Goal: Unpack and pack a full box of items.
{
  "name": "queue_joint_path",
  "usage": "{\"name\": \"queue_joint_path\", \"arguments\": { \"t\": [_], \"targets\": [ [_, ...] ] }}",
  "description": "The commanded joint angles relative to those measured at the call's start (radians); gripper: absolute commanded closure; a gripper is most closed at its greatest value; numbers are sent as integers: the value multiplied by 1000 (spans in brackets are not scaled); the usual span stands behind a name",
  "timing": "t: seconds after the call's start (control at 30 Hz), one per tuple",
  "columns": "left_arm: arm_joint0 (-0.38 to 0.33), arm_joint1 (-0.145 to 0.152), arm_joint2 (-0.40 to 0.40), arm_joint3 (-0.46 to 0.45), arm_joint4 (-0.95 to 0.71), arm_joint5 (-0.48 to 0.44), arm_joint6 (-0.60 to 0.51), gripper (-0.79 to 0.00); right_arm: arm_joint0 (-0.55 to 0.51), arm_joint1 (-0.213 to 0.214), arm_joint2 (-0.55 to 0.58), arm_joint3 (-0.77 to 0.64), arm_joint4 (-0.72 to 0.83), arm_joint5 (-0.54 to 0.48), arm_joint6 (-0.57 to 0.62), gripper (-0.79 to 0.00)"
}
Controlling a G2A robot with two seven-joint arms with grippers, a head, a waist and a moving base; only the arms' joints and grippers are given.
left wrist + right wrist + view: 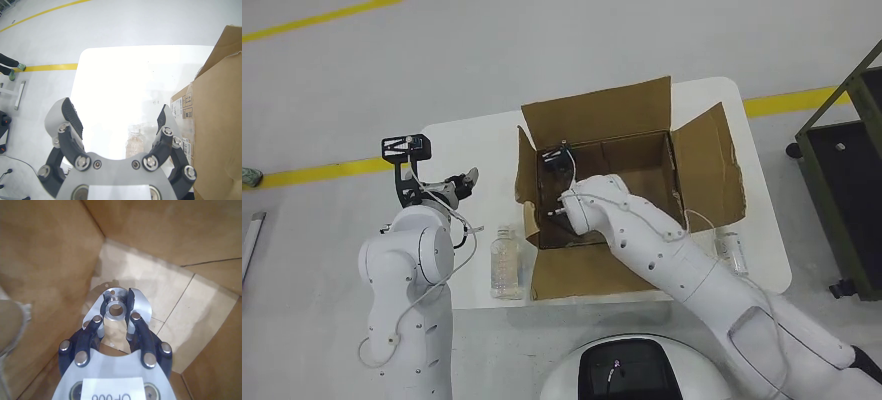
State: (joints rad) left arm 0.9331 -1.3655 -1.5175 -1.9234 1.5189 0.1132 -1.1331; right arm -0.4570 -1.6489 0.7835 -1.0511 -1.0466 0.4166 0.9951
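A clear bottle [505,262] [135,141] lies on the white table [472,140] [113,75] just beside the box [702,170] [217,113] [47,256], on its left. A second bottle [732,250] lies on the box's right, by the raised flap. A dark cart [852,170] stands on the floor off the table's right end.

The box walls and upright flaps close round the right arm, which goes down inside. The right gripper [560,170] [116,302] sits low near an inner corner, its fingers [131,298] pressed on either side of a metal bush [115,310]. This is a short shiny cylinder with a round bore and a wider flange with a small hole. Whether it touches the box floor cannot be told.

The left gripper [464,182] [115,111] hangs over the table left of the box, jaws spread wide and holding nothing.
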Motion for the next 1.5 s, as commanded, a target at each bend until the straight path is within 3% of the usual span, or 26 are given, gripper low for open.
{"name": "queue_joint_path", "arguments": {
  "t": [0.0, 0.2, 0.4, 0.5, 0.67, 1.07, 1.2, 1.3, 1.47],
  "targets": [
    [0, 0, 0, 0, 0, 0, 0, -785, -62, 26, 83, -107, 11, -19, -22, 0],
    [0, 0, 0, 0, 0, 0, 0, -785, -318, 99, 348, -482, 49, -102, -50, 0],
    [0, 0, 0, 0, 0, 0, 0, -785, -518, 120, 570, -709, 334, -159, -141, 0],
    [0, 0, 0, 0, 0, 0, 0, -785, -578, 117, 642, -724, 543, -179, -208, 0],
    [0, 0, 0, 0, 0, 0, 0, -785, -609, 115, 676, -683, 739, -245, -276, 0],
    [0, 0, 0, 0, 0, 0, 0, -785, -614, 114, 674, -675, 771, -259, -293, 0],
    [0, 0, 0, 0, 0, 0, 0, -785, -630, 110, 696, -686, 954, -328, -342, 0],
    [0, 0, 0, 0, 0, 0, 0, -785, -647, 108, 755, -716, 1170, -339, -360, 0],
    [0, 0, 0, 0, 0, 0, 0, -785, -690, 115, 860, -773, 1398, -367, -361, 0]
  ]
}}
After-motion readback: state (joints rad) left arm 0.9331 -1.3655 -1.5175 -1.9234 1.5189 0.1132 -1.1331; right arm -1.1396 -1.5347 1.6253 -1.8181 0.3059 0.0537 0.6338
